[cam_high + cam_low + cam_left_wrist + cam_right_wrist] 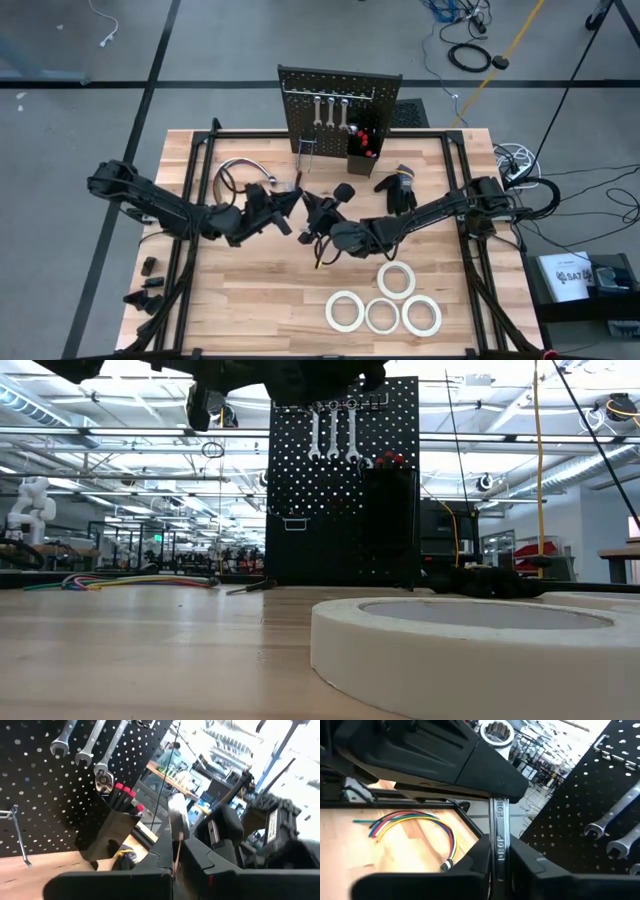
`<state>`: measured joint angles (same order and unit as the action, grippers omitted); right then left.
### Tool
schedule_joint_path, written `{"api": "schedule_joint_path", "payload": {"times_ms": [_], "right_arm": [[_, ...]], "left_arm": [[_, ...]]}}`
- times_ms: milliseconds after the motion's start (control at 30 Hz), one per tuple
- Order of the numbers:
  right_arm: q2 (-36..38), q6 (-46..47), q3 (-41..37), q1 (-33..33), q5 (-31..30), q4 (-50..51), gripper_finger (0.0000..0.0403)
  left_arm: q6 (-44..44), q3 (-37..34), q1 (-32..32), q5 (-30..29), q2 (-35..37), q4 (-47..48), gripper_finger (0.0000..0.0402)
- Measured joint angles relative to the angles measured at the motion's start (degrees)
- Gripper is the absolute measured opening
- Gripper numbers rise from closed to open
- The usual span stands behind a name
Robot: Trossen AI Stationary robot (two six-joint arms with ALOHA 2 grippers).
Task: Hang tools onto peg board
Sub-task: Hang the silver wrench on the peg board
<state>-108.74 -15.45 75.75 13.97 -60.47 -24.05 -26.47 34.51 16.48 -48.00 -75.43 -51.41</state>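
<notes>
A silver wrench [499, 827] hangs in the air above the middle of the table, with both grippers shut on it. My left gripper [296, 207] comes from the table's left and my right gripper [318, 213] from the right; they meet in front of the peg board [340, 100]. The board stands upright at the far edge. Three wrenches [331, 110] hang on its hooks, and red-handled tools [125, 792] stand in its black box bin [360, 150]. Several white tape rolls [385, 300] lie flat near the front right. My left gripper pinches the wrench between its two fingers [445, 755], just short of the ring end [496, 732], which sticks out past them. In its own wrist view the wrench shows edge-on [176, 851]. The wrench is lifted clear of the table. My right gripper pinches the shaft [499, 845] by its two narrow edges, farther from the ring end than the left hold. The lettered flat face is turned toward the wrist camera. The fingers come level from the table's right.
A black glove [398, 188] lies right of the grippers, and a curved bundle of coloured wires to their left. Small black parts [150, 285] sit at the near left. One tape roll [470, 650] fills the low view's foreground.
</notes>
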Motion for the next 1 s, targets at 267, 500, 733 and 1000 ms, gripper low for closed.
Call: {"api": "schedule_joint_path", "payload": {"times_ms": [267,500,733,1000], "right_arm": [[0.3,5.3,0.0,0.8,1.1,1.4,0.0029],[3.7,14.9,0.0,1.1,7.5,11.4,0.0029],[7.2,19.9,0.0,-1.0,18.7,16.4,0.0029],[4.8,20.7,0.0,-5.6,48.4,1.3,0.0029]], "left_arm": [[10.5,-0.1,0.0,4.8,1.2,3.0,0.0031],[21.1,-0.2,1.5,7.6,9.9,18.0,0.0071],[24.3,-0.2,2.4,18.8,23.7,41.1,0.0075],[25.6,-0.2,2.4,38.7,37.5,62.9,0.0075]]}}
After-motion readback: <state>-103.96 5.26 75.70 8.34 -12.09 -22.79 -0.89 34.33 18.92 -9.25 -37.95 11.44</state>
